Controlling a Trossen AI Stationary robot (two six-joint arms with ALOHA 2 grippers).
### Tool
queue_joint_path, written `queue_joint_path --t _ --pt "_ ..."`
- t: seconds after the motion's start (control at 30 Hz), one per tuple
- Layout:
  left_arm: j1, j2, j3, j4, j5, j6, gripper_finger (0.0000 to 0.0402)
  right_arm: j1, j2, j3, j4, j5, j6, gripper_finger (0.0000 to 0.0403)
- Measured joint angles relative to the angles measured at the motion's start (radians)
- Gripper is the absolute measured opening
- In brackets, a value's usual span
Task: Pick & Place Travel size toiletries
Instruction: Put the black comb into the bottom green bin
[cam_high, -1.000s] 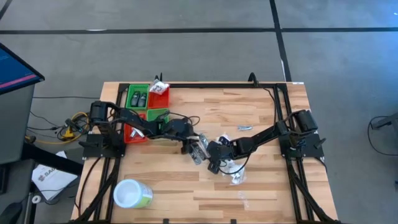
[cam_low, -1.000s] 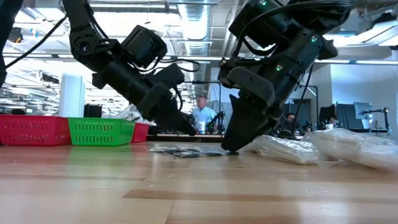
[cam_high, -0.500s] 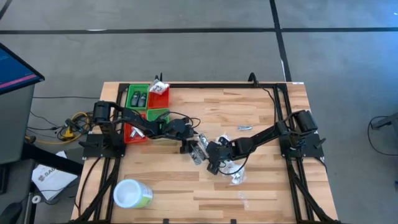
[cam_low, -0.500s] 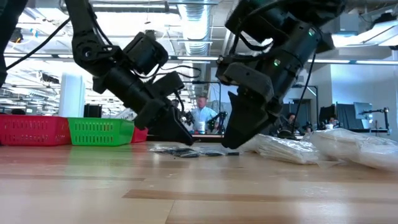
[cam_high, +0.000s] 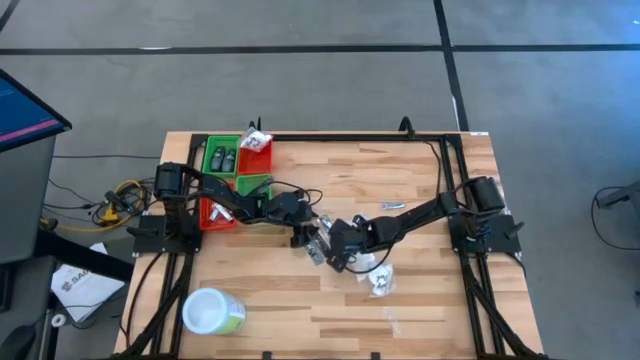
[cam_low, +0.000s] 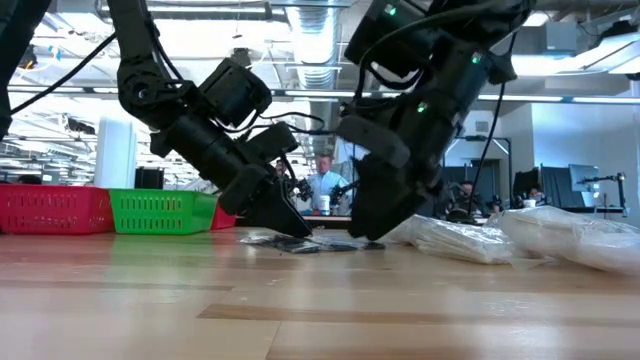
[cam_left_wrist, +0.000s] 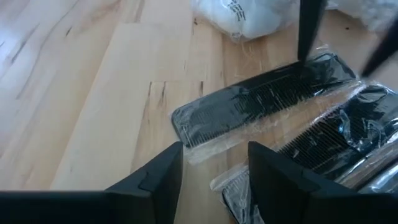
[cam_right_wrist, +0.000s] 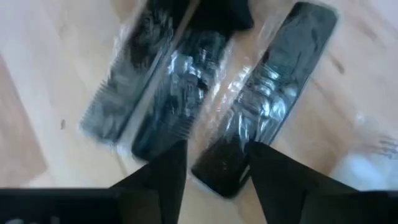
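The travel size toiletries at the table's middle are three black combs in clear wrap (cam_high: 318, 243) (cam_left_wrist: 261, 102) (cam_right_wrist: 273, 93), lying flat side by side. White crinkly packets (cam_high: 378, 276) (cam_low: 460, 240) lie just right of them. My left gripper (cam_high: 303, 236) (cam_left_wrist: 214, 168) stands open, low over the wood at the combs' left ends. My right gripper (cam_high: 336, 256) (cam_right_wrist: 217, 168) is open and points steeply down over the combs' right ends; one comb's end (cam_right_wrist: 221, 169) shows between its fingers. My right gripper's fingers (cam_left_wrist: 309, 31) come down from above at the far end of one comb (cam_left_wrist: 329, 62), one on either side of it. Whether they touch the wrap, I cannot tell. The comb lies flat on the table.
Small green and red bins (cam_high: 222, 158) (cam_high: 256, 152) stand at the far left; some hold dark bottles and a packet. A green tub with a white lid (cam_high: 212, 312) lies at the near left. A small silver item (cam_high: 393, 206) and a packet (cam_high: 378, 273) lie apart.
My right gripper has rolled at the wrist and edged toward the table's left, closer to my left gripper, over the combs. My left gripper has sunk slightly toward the combs. The combs and packets lie as before.
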Motion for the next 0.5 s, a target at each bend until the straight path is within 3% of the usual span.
queue_joint_path --t 0.27,0.5 --pt "0.0 0.001 0.0 0.018 0.0 -0.003 0.0165 0.001 0.066 0.009 0.054 0.014 0.032 0.0212" --pt "0.0 0.001 0.0 0.02 0.0 -0.007 0.0163 0.0 0.069 0.012 0.005 0.039 -0.001 0.0209"
